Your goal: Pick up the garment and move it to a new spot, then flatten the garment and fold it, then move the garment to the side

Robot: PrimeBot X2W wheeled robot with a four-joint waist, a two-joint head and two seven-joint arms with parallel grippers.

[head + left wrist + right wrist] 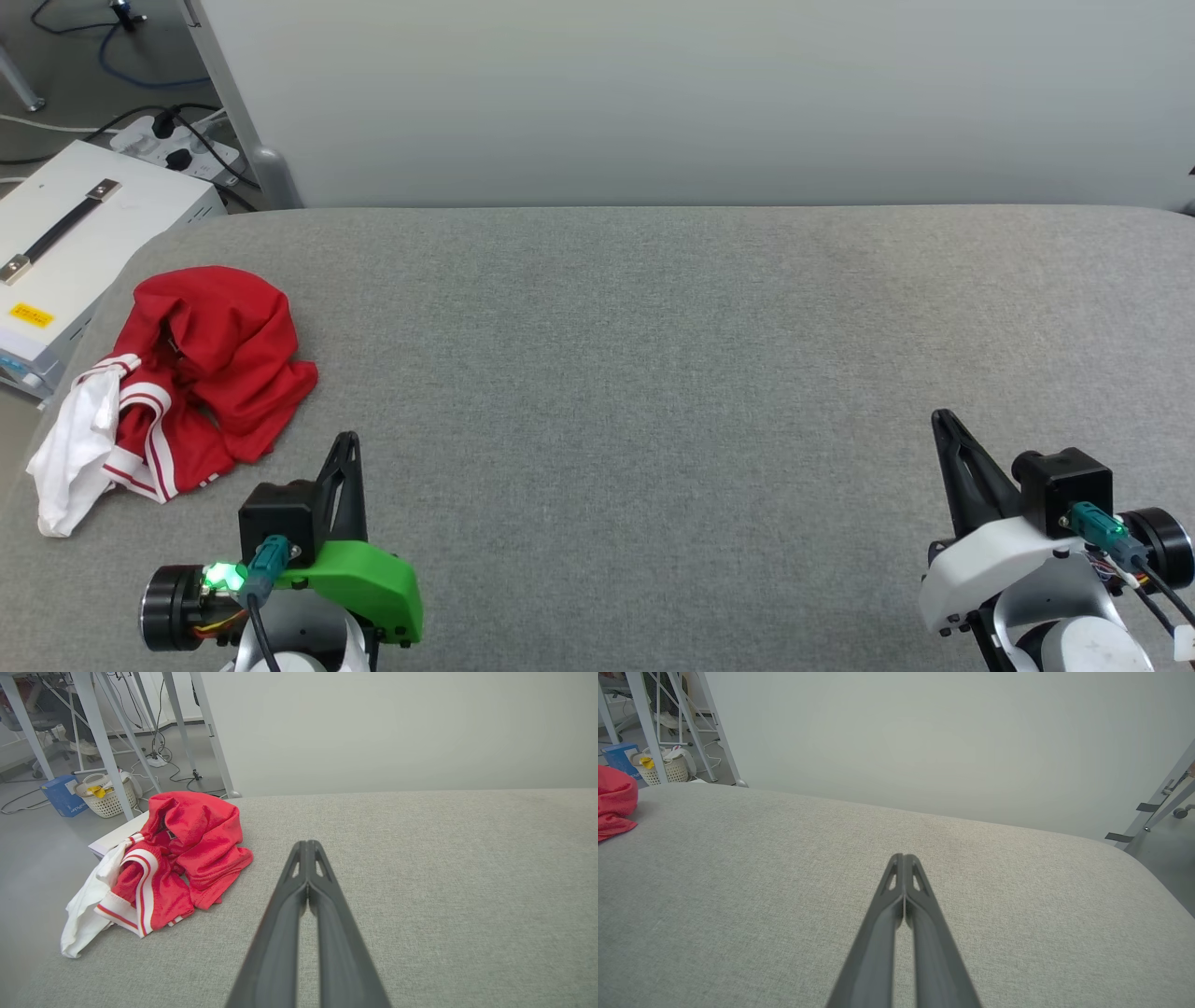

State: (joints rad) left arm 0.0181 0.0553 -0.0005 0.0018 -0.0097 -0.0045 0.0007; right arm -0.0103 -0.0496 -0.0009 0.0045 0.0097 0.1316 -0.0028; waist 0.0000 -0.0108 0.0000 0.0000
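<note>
The red jersey T-shirt (210, 373) lies crumpled at the left end of the grey padded table (653, 373), its white sleeve (75, 448) seemingly drooping over the edge. Just beside it the left gripper (347, 439), and well apart the right gripper (938, 415), are both pinched closed, empty.

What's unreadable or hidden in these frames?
1. Any print on the garment: head and left wrist views, buried in crumpled folds.
2. Rest of the garment: right wrist view, cut off by left edge.
3. Text on the yellow label of the white case: head view, too small.
</note>
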